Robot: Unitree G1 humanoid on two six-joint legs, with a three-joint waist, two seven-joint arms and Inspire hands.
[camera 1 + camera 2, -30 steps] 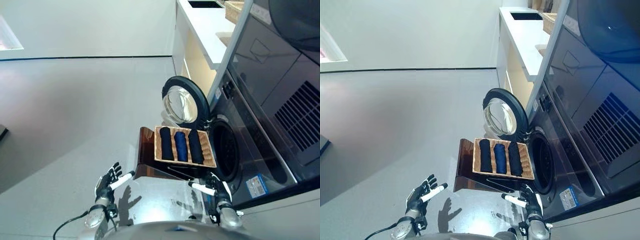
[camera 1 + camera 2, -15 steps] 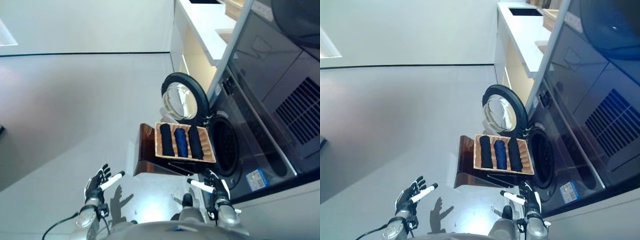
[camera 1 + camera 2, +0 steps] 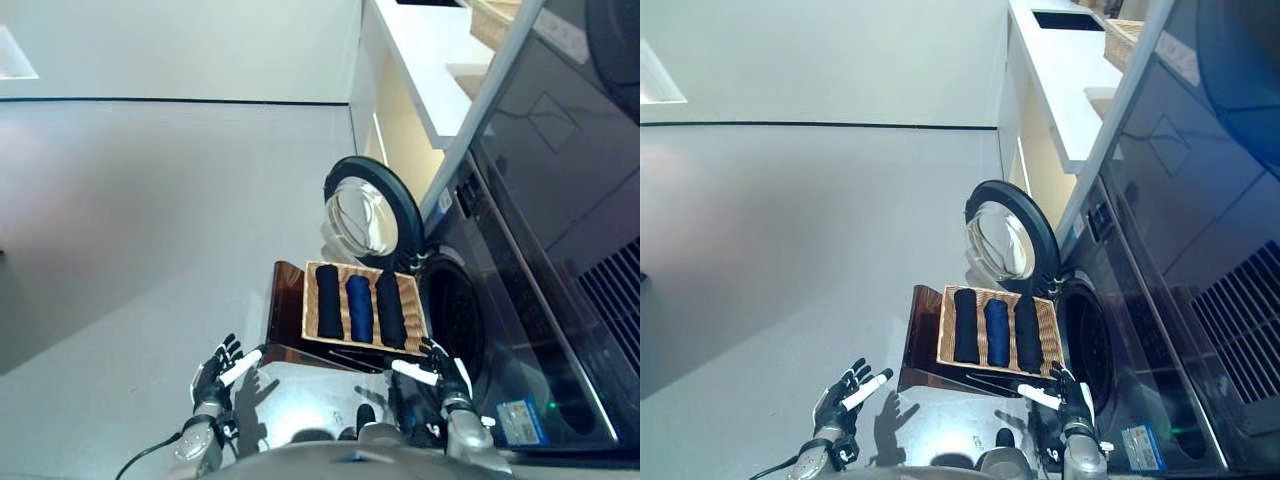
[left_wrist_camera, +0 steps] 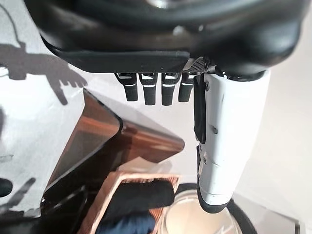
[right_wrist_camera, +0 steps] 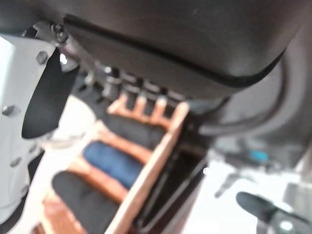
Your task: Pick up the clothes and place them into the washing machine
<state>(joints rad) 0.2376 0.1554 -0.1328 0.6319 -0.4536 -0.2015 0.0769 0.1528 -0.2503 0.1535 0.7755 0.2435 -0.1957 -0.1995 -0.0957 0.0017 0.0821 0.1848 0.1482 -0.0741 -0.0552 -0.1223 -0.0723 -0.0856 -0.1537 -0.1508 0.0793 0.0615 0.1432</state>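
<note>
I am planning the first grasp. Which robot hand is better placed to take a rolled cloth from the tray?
Probably the right robot hand: open, it sits just below the tray corner, beside the washing machine opening. The left robot hand, also open, is off to the stand's far side.

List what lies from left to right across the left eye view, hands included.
Left hand → black roll → blue roll → second black roll → right hand → washing machine.

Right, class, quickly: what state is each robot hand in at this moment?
Left robot hand: open, fingers straight, holding nothing.
Right robot hand: open, empty, near the shallow woven tray of dark rolled clothes.
</note>
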